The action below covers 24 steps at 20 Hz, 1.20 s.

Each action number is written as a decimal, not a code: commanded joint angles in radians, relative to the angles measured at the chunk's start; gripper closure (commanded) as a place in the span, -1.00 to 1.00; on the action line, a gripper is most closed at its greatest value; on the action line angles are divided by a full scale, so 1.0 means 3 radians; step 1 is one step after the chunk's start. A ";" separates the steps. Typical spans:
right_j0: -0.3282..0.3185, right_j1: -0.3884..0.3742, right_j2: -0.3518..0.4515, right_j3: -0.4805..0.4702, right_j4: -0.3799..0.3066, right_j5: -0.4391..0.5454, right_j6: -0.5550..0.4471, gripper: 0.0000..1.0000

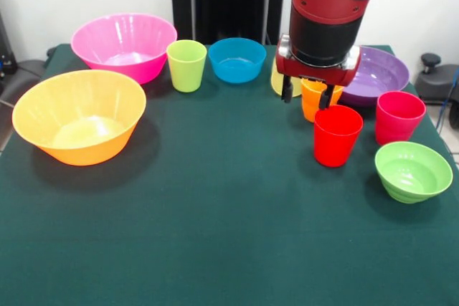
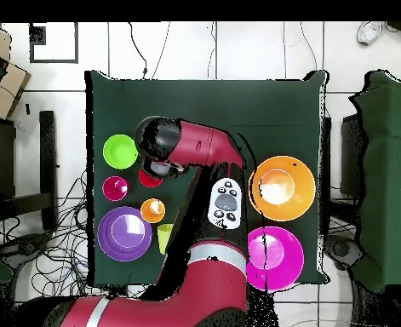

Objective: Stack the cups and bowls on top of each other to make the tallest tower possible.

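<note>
In the front view my gripper [image 1: 307,94] hangs open and empty, its fingertips [image 1: 287,92] in front of the rim of the orange ribbed cup [image 1: 317,104]. I cannot tell if it touches the cup. The red cup [image 1: 337,135] stands just in front, the pink-red cup [image 1: 399,116] to its right, and the small light green bowl [image 1: 414,170] at the front right. The pale yellow cup [image 1: 276,82] is half hidden behind the gripper. The small blue bowl [image 1: 237,59] and lime green cup [image 1: 186,65] stand at the back. Nothing is stacked.
The large pink bowl [image 1: 125,46] is at the back left and the large orange bowl [image 1: 79,116] at the left. The purple bowl [image 1: 378,74] is behind the cups. In the overhead view the arm [image 2: 191,145] covers the gripper, part of the red cup [image 2: 149,178], and the blue bowl.
</note>
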 commanded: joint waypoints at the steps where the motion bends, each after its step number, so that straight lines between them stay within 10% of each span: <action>1: 0.0072 -0.0013 0.0245 0.0303 -0.0107 -0.0033 0.0260 -1.00; 24: 0.0103 -0.0254 0.0279 0.0919 -0.0091 -0.0442 0.0268 -1.00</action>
